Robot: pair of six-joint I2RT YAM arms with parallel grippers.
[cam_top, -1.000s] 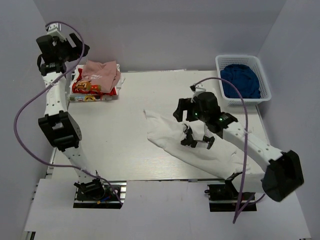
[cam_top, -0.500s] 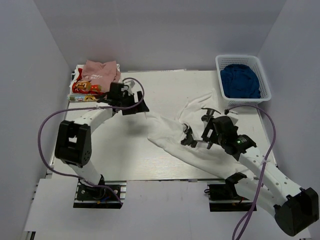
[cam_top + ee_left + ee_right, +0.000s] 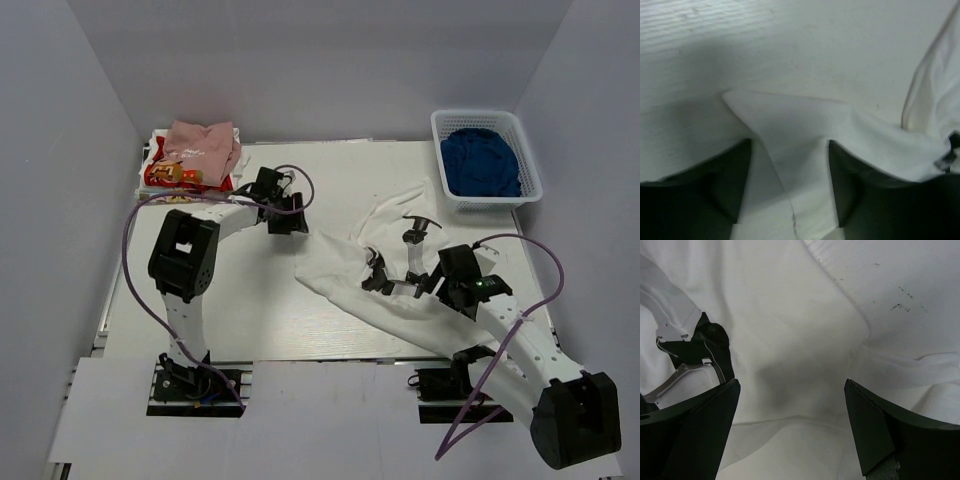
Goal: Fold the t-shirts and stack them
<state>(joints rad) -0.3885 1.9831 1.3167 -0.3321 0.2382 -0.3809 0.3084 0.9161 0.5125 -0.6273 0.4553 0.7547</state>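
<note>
A large white t-shirt point(image 3: 340, 262) with a black print point(image 3: 378, 276) lies rumpled across the table's centre-right. My left gripper point(image 3: 291, 222) is low at its left corner. In the left wrist view that corner point(image 3: 790, 135) lies between the two dark fingers point(image 3: 732, 182), which stand apart around it, so the left gripper point(image 3: 787, 190) is open. My right gripper point(image 3: 436, 284) hovers wide open over the shirt's middle. In the right wrist view, the right gripper point(image 3: 792, 425) has only white cloth point(image 3: 790, 330) and part of the print point(image 3: 707, 347) below it. A pale pink t-shirt point(image 3: 205, 145) rests on one with red-yellow print point(image 3: 168, 177) at the back left.
A white basket point(image 3: 527, 170) holding blue cloth point(image 3: 480, 160) stands at the back right. Purple cables loop off both arms. Pale walls close in the table at the left, back and right.
My left arm swung down from the back-left corner to the white shirt's left corner, and its jaws have narrowed. The right arm drew back toward the right. A flap of the shirt now spreads toward the basket.
</note>
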